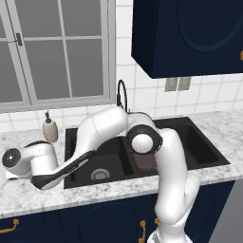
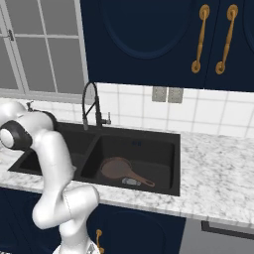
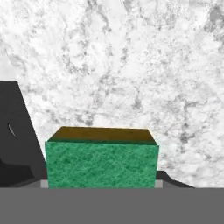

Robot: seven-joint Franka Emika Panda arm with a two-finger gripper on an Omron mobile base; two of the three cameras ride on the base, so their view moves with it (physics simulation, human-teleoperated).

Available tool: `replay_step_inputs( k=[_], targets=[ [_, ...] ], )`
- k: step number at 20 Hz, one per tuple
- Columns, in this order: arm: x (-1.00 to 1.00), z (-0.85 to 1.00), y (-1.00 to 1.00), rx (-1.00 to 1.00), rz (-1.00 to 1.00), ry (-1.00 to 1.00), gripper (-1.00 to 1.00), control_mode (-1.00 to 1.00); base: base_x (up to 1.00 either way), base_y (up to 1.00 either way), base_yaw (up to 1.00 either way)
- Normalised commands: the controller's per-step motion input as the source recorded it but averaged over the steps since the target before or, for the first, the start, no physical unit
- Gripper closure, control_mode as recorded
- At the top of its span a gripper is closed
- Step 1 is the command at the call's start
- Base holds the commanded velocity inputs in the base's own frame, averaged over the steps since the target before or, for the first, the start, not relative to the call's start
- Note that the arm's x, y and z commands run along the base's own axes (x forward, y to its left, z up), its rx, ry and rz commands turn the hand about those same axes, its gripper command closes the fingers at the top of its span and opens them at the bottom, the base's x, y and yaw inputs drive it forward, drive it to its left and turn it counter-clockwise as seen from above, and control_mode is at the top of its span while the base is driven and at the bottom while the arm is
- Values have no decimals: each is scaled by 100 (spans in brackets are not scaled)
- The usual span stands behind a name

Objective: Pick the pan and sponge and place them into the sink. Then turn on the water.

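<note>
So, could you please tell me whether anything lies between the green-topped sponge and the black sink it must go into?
Nothing visible does: the green-and-yellow sponge sits at the gripper on bare marble counter, beside the matte black double-basin sink.

The pan [image 2: 118, 168] lies in the right basin of the sink [image 2: 168, 144]. The sponge [image 3: 101, 159] sits on the table [image 3: 131, 65], left of the sink.

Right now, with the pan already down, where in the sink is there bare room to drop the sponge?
The pan takes only part of the right basin's floor, its handle running toward the front wall. The left basin of the sink is bare around its drain, though the arm hangs over part of it. The sponge sits at the gripper, above the marble counter.
</note>
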Motion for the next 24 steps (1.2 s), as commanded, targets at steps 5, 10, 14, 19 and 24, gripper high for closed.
replay_step_inputs(
  k=[5, 10, 14, 19, 24],
  targets=[
    [-52, 99, -94, 15, -15, 0, 100, -100, 0, 0, 0],
    [-45, 75, -100, 18, -22, -20, 100, -100, 0, 0, 0],
    [-19, 52, -100, 21, -30, -17, 100, -100, 0, 0, 0],
    [-21, 17, -100, 62, -23, -6, 100, -100, 0, 0, 0],
    [-21, 24, -100, 74, -23, 0, 100, -100, 0, 0, 0]
  ],
)
